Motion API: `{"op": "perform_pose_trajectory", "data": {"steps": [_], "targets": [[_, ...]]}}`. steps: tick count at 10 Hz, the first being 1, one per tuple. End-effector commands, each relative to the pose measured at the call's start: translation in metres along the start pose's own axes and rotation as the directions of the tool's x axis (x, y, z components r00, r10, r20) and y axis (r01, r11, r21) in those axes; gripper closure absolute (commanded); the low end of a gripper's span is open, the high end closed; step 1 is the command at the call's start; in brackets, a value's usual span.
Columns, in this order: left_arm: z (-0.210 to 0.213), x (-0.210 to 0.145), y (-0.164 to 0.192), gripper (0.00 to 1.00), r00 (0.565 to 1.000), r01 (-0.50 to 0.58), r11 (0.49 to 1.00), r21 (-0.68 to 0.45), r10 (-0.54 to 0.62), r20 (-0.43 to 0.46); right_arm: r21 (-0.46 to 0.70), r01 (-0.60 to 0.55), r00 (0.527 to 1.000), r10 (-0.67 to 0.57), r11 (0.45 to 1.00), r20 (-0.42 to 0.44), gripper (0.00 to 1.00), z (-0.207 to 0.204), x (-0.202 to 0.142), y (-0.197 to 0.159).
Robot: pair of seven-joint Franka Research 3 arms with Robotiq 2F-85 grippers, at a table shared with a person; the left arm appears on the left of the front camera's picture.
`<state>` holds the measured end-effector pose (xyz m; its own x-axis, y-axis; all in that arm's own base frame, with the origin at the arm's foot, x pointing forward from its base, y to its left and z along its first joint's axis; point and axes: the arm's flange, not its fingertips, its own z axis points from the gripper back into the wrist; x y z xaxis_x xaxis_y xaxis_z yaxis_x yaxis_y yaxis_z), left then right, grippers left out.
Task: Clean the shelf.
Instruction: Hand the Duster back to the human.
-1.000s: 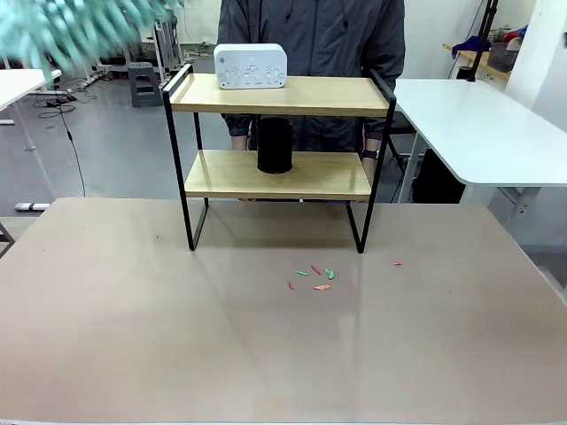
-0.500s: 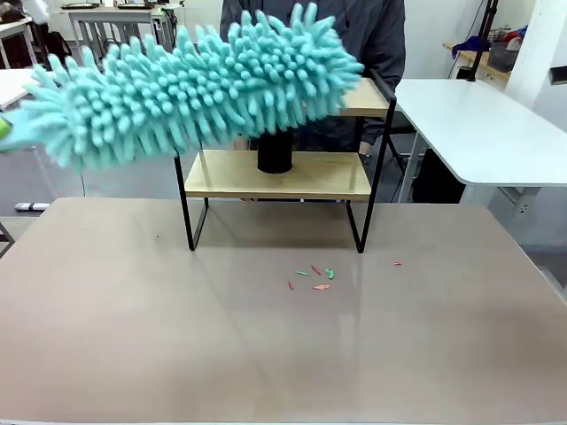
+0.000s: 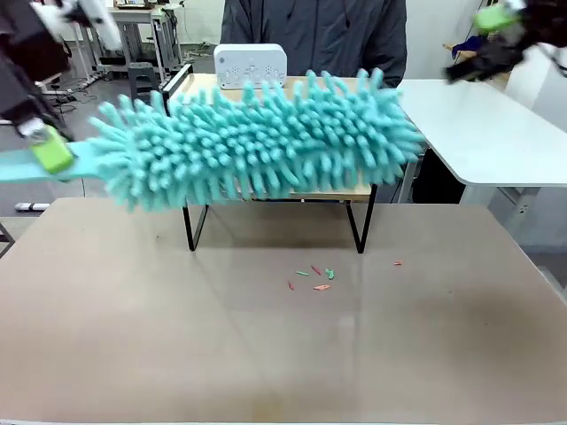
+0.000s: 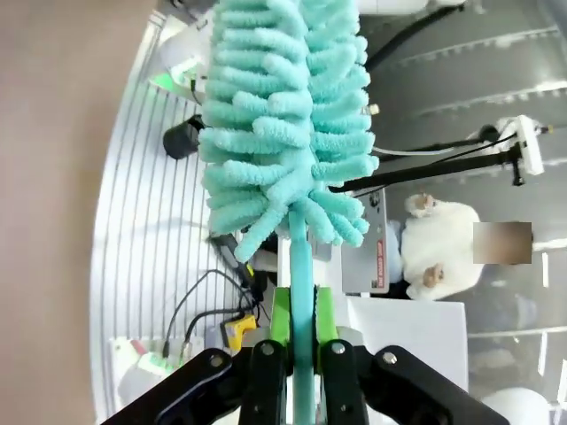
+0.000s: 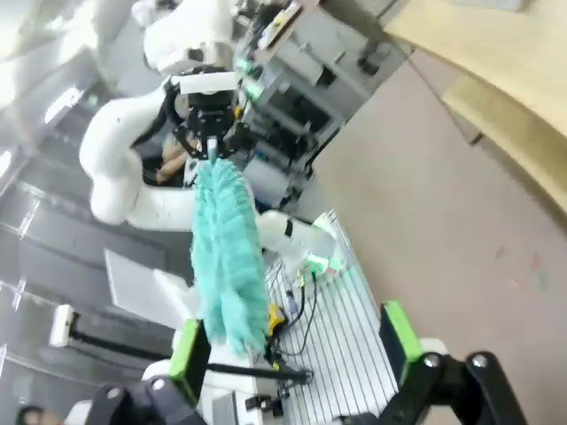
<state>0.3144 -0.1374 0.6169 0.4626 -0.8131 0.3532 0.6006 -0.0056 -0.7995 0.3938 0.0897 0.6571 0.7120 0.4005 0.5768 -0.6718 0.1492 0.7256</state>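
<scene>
Left pincer (image 3: 49,150) clamps the fluffy teal microfibre duster (image 3: 257,142), lying crosswise toward 3 o'clock before the two-tier wooden shelf (image 3: 363,190); right pincer (image 3: 496,22) gapes empty

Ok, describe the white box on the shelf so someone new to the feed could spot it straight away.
Find the shelf, the two-board wooden rack in a black frame at the table's far side, in front of the person. The white box sits on its top board toward the robot's left, rounded at the corners, its front dotted with small buttons. It rises just behind the teal duster, which the left gripper holds across the shelf.
</scene>
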Motion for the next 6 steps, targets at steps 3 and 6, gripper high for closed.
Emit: {"op": "perform_pose_trajectory", "data": {"steps": [3, 6], "targets": [[0.007, 0.028, 0.016, 0.88, 0.992, -0.023, 0.999, -0.035, 0.018, -0.128, 0.115, -0.004, 0.95, 0.039, 0.993, -0.309, 0.0, -0.085, 0.051, 0.0], [0.005, 0.037, 0.024, 0.88, 0.994, -0.023, 0.999, -0.043, 0.018, -0.11, 0.155, 0.014, 0.88, 0.062, 0.988, -0.47, 0.0, -0.142, 0.034, 0.004]]}}
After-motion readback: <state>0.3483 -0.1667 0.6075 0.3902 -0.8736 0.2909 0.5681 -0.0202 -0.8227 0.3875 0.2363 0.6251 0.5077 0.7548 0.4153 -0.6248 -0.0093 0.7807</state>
